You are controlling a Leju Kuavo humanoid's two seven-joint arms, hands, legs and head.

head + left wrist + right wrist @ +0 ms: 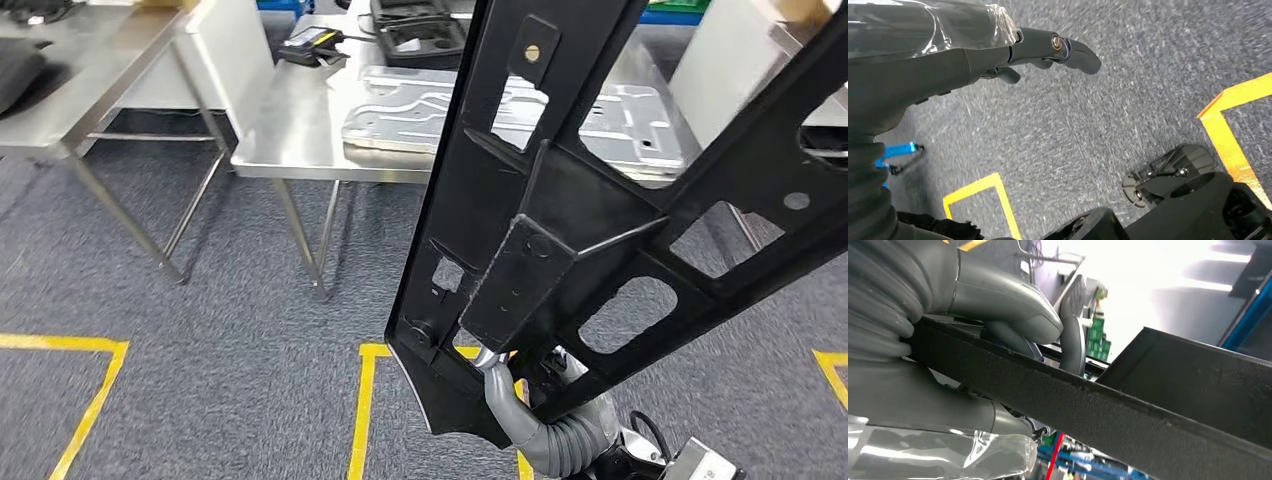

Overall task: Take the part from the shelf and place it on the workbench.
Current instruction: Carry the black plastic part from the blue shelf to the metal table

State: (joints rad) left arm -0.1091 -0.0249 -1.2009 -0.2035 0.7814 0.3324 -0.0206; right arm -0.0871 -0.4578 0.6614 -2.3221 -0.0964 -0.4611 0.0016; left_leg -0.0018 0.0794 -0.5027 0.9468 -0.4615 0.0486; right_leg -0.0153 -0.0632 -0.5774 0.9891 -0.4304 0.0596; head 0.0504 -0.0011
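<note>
Black part (600,180) fills my view, gripped low by my right hand (998,315); left hand (1048,50) hangs empty, fingers nearly straight. Carry it level to the bench (290,140), avoiding the metal plate (420,115).

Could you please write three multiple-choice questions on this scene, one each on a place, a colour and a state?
1. Where does the silver metal plate lie?
A. on the steel table
B. on the carpet
C. on a shelf

2. What colour are the floor lines?
A. white
B. yellow
C. red

3. What is the right hand doing?
A. hanging free
B. pressing the table
C. holding the black frame

Answers:
1 A, since it lies flat on the steel table.
2 B, as the tape on the grey carpet is yellow.
3 C, because thumb and fingers clamp the black frame; the left hand holds nothing.
</note>
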